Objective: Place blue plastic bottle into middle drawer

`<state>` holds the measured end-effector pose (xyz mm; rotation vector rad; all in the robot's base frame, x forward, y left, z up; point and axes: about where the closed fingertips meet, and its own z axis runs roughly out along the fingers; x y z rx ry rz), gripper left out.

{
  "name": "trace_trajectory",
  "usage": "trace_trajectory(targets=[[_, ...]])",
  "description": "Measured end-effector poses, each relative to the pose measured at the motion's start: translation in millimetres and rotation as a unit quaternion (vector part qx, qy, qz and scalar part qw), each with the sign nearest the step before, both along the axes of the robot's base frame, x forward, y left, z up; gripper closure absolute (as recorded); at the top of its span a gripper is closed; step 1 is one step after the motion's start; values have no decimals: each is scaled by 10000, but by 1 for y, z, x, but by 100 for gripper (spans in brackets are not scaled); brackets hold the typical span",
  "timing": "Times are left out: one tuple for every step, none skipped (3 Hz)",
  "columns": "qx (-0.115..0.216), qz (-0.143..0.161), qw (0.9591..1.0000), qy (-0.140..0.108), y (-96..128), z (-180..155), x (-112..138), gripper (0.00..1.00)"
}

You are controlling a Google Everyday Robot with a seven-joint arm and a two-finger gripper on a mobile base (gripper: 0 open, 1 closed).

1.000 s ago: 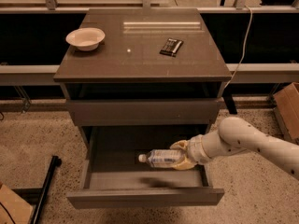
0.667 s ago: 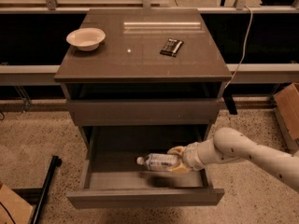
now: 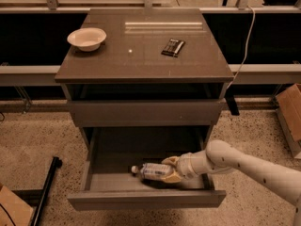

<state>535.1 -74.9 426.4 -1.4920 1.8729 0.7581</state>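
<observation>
one blue plastic bottle [image 3: 149, 171] sideways in middle drawer [image 3: 141, 199] w/ pincer [image 3: 170, 169] releasing its base end.

Prob. lab: speckled floor [image 3: 37, 140], cardboard boxes [image 3: 289, 109], cable [image 3: 244, 51]; pincer [image 3: 173, 169] inside open middle drawer [image 3: 146, 199].

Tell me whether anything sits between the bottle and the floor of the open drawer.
Nothing visible does. The tool, inside the middle drawer toward its right, releases the blue plastic bottle, which lies sideways, low over or on the drawer's floor.
</observation>
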Motion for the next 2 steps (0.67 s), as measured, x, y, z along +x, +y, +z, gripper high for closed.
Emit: trace_trajectory(targets=[[-9,20,10000,-10,1,2,0,23],[2,39,10000,4,3,0,-1,0]])
